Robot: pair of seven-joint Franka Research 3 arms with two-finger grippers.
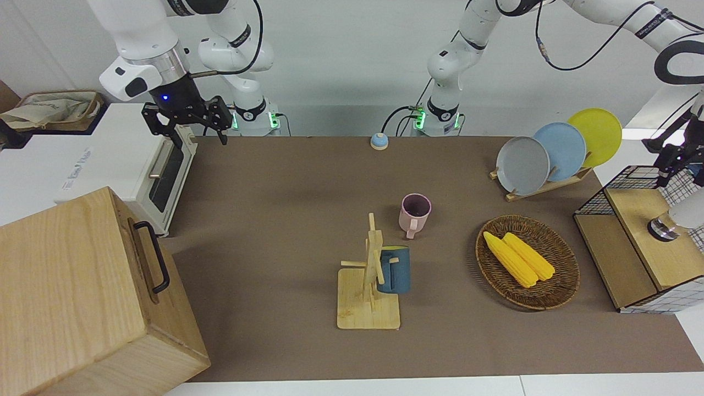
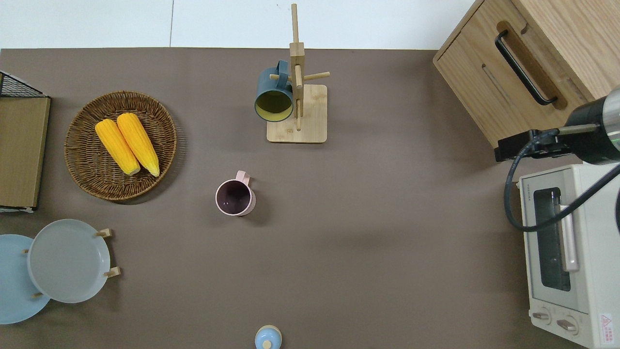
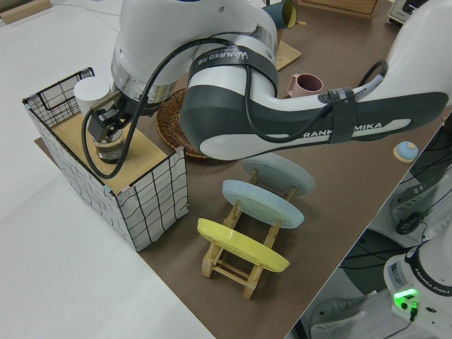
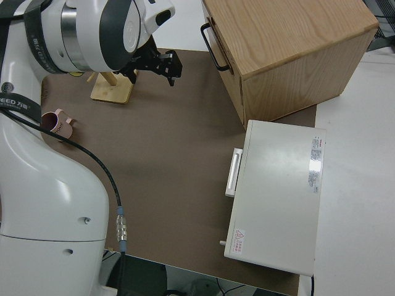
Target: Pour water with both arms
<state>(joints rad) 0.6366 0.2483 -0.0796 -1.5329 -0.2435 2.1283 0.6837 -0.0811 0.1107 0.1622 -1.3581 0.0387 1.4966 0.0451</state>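
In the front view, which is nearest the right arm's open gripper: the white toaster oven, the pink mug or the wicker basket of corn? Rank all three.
From the right gripper:
1. White toaster oven, just beneath it.
2. Pink mug, mid-table.
3. Wicker basket, toward the left arm's end.

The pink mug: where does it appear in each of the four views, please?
Front view: pink mug near centre.
Overhead view: just below centre.
Left side view: upper part, past the arm.
Right side view: at the picture's edge, partly hidden.
Shared landmark: wooden mug rack, farther from the robots than the mug.
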